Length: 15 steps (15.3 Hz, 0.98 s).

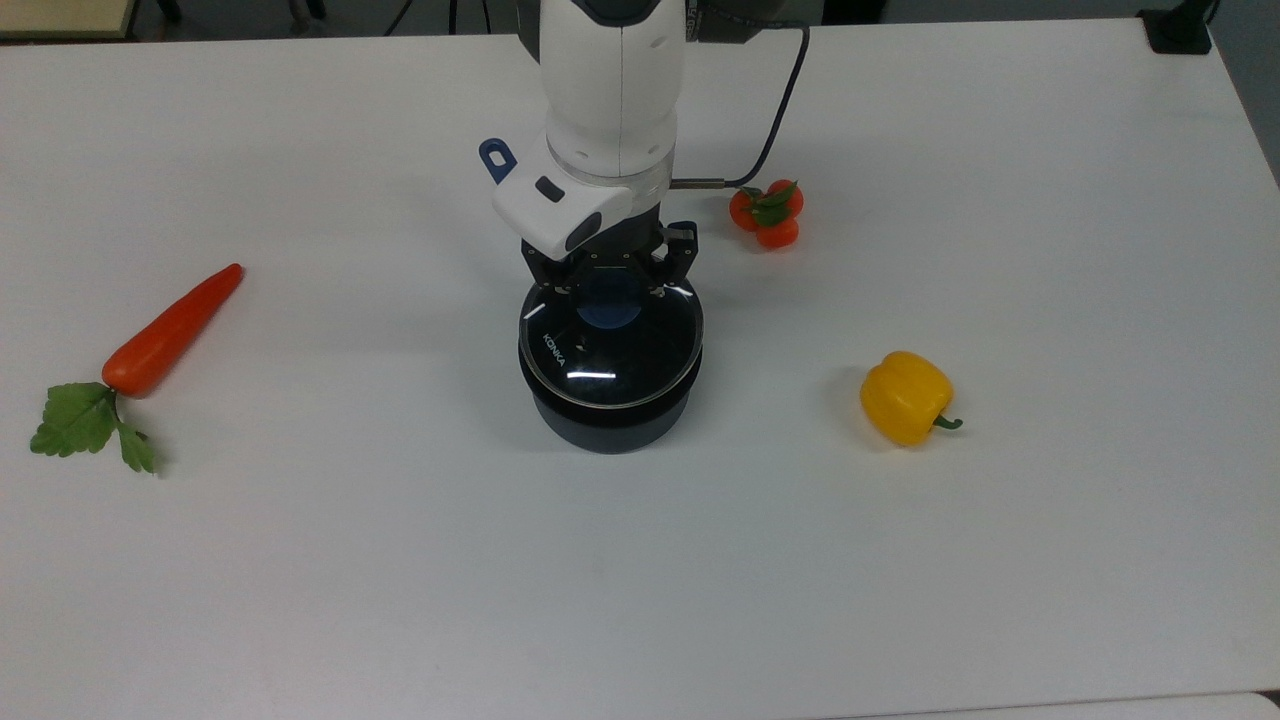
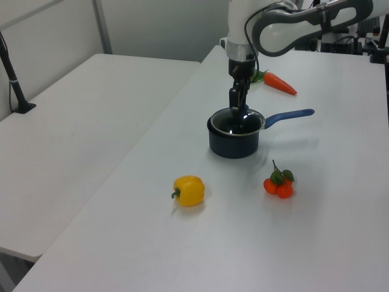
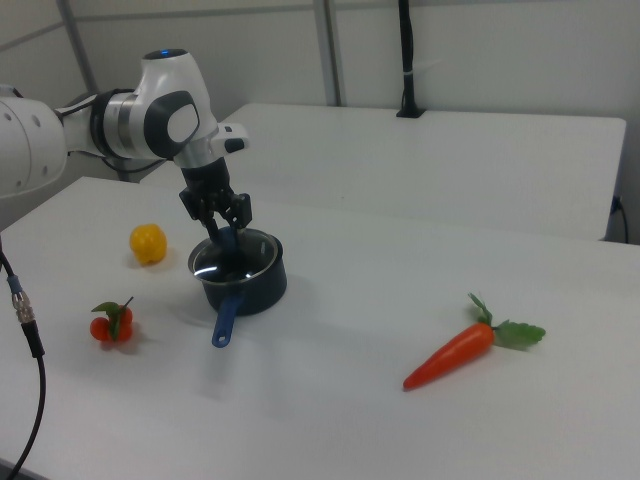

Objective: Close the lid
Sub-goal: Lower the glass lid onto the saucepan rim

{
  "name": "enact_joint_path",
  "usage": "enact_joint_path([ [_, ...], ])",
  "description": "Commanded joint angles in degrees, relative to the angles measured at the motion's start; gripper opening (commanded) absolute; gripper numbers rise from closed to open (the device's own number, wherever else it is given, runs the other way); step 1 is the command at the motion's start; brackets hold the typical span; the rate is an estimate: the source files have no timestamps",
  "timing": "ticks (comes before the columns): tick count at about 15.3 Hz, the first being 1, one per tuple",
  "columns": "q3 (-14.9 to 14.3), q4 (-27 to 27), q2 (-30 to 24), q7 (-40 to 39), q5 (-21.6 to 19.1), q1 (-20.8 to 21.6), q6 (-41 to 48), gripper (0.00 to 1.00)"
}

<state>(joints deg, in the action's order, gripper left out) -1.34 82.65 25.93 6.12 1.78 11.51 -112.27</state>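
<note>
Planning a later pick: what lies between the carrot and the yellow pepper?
In the top view, the saucepan, lid on it, stands between carrot and pepper.

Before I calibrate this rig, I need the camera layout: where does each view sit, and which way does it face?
Top view: high, facing the arm's base, looking down on the saucepan; wrist and gripper show.
Left view: low corner, bell pepper nearest; forearm shows.
Right view: opposite side, carrot nearest; elbow shows.
All three share the lid sitting on the saucepan, jaws around its knob.

lid (image 1: 610, 350) on saucepan (image 1: 610, 420), gripper (image 1: 612, 290) above
</note>
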Motion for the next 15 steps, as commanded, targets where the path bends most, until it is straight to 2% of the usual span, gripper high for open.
enact_joint_path([
  [1,-0.51,-0.91,0.26,0.47,-0.99,0.44,-1.54,0.45],
  [15,-0.60,-0.47,0.26,-0.06,-0.29,0.62,-3.04,0.45],
])
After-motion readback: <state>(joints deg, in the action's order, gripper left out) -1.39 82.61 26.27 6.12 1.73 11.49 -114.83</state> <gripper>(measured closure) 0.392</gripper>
